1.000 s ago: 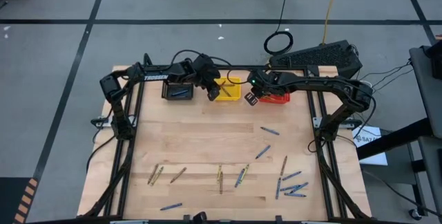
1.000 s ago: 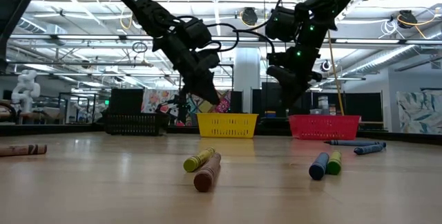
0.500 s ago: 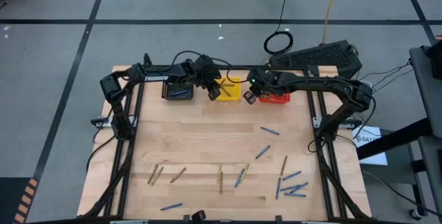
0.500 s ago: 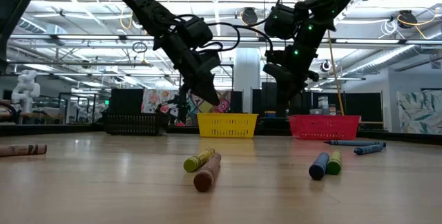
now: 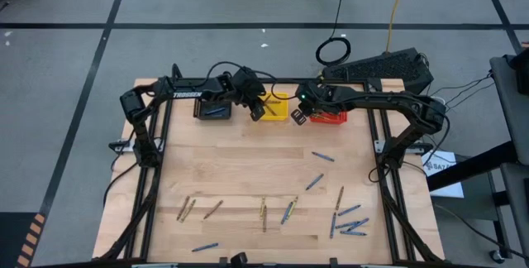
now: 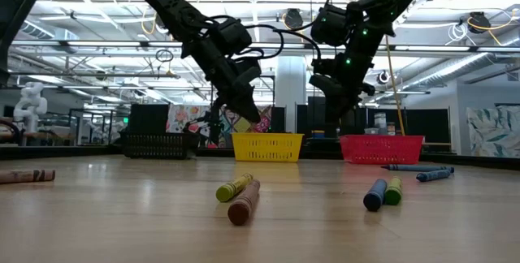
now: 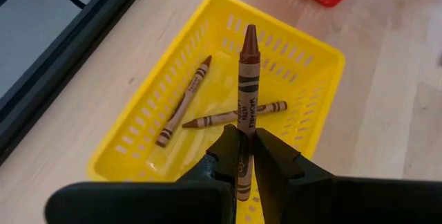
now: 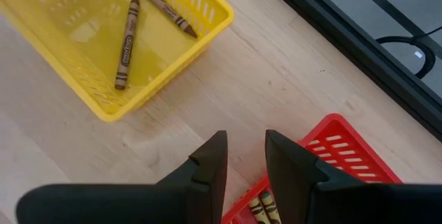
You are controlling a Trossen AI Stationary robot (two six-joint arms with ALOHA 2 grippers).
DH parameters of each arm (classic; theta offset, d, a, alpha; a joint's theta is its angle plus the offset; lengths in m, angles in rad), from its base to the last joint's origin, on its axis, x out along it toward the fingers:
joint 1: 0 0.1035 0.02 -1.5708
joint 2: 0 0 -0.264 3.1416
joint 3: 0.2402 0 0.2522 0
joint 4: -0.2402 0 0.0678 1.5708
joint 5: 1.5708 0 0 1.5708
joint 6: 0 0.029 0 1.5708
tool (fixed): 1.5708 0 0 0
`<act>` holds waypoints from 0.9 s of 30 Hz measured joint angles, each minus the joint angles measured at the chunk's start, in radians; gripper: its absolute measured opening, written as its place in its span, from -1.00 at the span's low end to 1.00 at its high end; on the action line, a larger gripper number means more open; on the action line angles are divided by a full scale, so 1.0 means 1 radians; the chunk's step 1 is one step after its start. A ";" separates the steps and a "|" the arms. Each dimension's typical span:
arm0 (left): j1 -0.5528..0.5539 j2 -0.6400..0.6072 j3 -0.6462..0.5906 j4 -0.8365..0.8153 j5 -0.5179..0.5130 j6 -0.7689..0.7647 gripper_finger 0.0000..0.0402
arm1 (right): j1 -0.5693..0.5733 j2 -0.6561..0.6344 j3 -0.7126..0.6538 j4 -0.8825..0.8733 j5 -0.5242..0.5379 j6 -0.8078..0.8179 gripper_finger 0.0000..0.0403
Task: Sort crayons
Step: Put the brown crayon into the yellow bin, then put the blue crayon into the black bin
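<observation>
My left gripper (image 7: pixel 245 151) is shut on a brown crayon (image 7: pixel 247 79) above the yellow basket (image 7: pixel 293 37), which stands at the table's far edge (image 5: pixel 278 107). Two brown crayons (image 7: pixel 183 101) (image 7: pixel 235 117) lie flat on the basket's floor. My right gripper (image 8: pixel 245 144) is open with nothing between its fingers. It hangs over the bare wood between the yellow basket (image 8: pixel 103 106) and the red basket (image 8: pixel 345 156), which holds olive crayons (image 8: pixel 266 207). Several blue and tan crayons (image 5: pixel 315 182) lie loose on the table's near half. My left gripper pinches the brown crayon by its blunt end (image 7: pixel 242 156) between its two fingers. The fingers slant down toward the far edge and lie along the crayon. The crayon juts out past the fingertips, its pointed tip (image 7: pixel 250 34) leading, lifted clear above the yellow basket.
A black basket (image 5: pixel 214 108) with a blue crayon stands left of the yellow one. Olive, brown and blue crayons (image 6: pixel 238 194) lie close to the low camera. The black arm frames (image 5: pixel 153 136) run along both table sides. Bare wood lies between the baskets and the loose crayons.
My left gripper has stayed in place with the brown crayon, which stays clear above the yellow basket. The gap between its fingers is unchanged.
</observation>
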 joint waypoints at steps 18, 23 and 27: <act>0.004 0.000 0.000 0.006 0.002 0.009 -0.64 | 0.000 0.000 0.000 0.000 0.000 0.000 -0.57; 0.004 0.000 0.000 0.006 -0.001 0.043 -0.60 | 0.000 0.000 0.000 0.000 0.000 0.000 -0.57; 0.004 0.000 0.000 0.007 -0.016 0.036 -0.60 | 0.000 0.000 0.000 0.000 0.000 0.000 -0.57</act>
